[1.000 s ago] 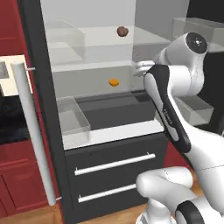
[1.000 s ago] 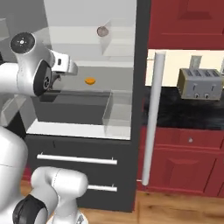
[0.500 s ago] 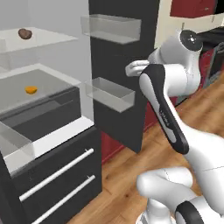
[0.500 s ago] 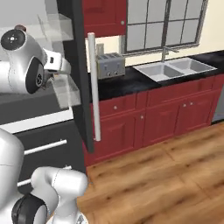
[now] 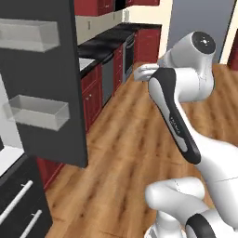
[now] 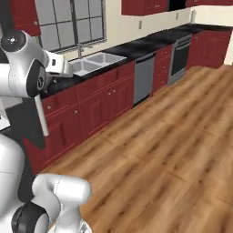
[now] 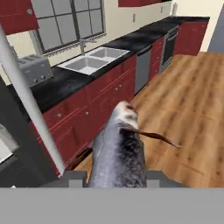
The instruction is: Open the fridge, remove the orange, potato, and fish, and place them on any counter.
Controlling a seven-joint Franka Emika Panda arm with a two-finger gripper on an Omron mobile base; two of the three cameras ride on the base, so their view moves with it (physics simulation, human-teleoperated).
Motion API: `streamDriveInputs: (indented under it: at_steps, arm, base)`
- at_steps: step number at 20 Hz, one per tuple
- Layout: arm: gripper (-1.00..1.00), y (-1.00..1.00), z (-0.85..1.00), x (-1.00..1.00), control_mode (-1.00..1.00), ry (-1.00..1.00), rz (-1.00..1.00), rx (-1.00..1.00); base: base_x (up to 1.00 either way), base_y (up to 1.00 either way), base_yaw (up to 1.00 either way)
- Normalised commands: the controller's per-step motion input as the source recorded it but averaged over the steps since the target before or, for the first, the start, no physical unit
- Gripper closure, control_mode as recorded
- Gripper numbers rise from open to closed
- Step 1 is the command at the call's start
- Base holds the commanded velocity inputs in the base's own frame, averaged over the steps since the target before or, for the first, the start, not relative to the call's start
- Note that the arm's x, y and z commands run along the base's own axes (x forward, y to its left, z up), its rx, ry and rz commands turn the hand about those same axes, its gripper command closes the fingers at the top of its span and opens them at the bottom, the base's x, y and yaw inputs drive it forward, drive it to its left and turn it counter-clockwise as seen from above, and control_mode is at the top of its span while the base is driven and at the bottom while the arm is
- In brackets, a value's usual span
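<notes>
A grey fish (image 7: 119,153) with faintly sheened, scaly skin hangs over glossy wood-plank flooring (image 7: 192,109). Behind it lie a polished black stone worktop (image 7: 61,85), a brushed-metal sink (image 7: 89,59) and clear plastic fridge door bins (image 5: 39,114).

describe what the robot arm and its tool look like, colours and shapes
The arm is made of glossy white rounded shells with dark charcoal joint bands and a dark round cap on its upper joint. A long dark link carries faint grey lettering too small to read. No loose cables show. In the right base view the same white arm ends in a boxy white block. The tool has small dark grey finger tips.
</notes>
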Motion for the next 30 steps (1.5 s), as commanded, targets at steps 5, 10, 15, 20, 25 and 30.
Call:
streamDriveInputs:
  at_steps: [5,10,15,20,25,30]
  arm:
    - [1.0,0.0,0.0,0.0,1.0,0.0,0.0,0.0]
    - [1.0,0.0,0.0,0.0,1.0,0.0,0.0,0.0]
    - [1.0,0.0,0.0,0.0,1.0,0.0,0.0,0.0]
    - [1.0,0.0,0.0,0.0,1.0,0.0,0.0,0.0]
    - [1.0,0.0,0.0,0.0,1.0,0.0,0.0,0.0]
    - [1.0,0.0,0.0,0.0,1.0,0.0,0.0,0.0]
  base:
    - [0.0,-0.34,-0.73]
    - [0.19,-0.08,-0.61]
    - [0.26,-0.32,-0.71]
    - [0.67,-0.7,-0.3]
    - [0.94,-0.49,0.06]
    - [0.99,-0.02,0.3]
